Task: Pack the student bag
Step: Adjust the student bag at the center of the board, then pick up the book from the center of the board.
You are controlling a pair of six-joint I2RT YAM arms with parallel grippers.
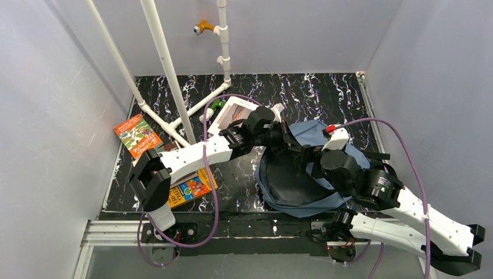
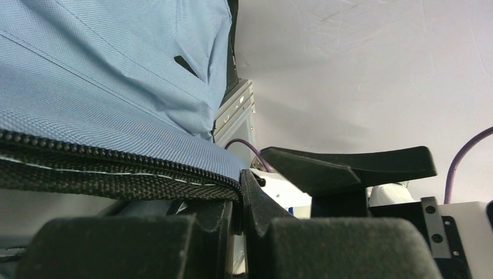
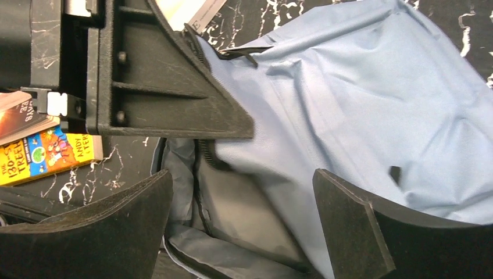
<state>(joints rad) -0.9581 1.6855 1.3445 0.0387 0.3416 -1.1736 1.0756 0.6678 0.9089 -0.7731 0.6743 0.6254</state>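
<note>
Item: student bag (image 1: pixel 311 132), dusty-blue fabric with black zipper trim, lying flat on the table (image 1: pixel 325 93) at about 4 o'clock from its centre, mouth gaping.
Left gripper (image 2: pixel 240 195): clamped on the bag's rim right at the zipper (image 2: pixel 116 152); in the overhead view this hold is at the bag's 11 o'clock edge.
Right gripper (image 3: pixel 241 174): spread wide and holding nothing, poised over the dark lining (image 3: pixel 244 203) of the open compartment.
Handling, judged: light, limp cloth. It creases and sags wherever it is unsupported, so the mouth would likely fall shut if the rim were let go.
Surface, judged: the woven fabric should give fair friction, and the bag is not fragile.
Best hold, judged: the stiffened zipper seam, or the rim opposite at about 5 o'clock, so that two holds can stretch the opening.
Risk, judged: a pinch on the loose panel alone would bunch the fabric instead of opening the mouth.
Loose goods: white book (image 1: pixel 232 113) at the bag's 10 o'clock, yellow book (image 1: pixel 192 189) and orange book (image 1: pixel 136 135) toward 9 o'clock, all outside the bag.
</note>
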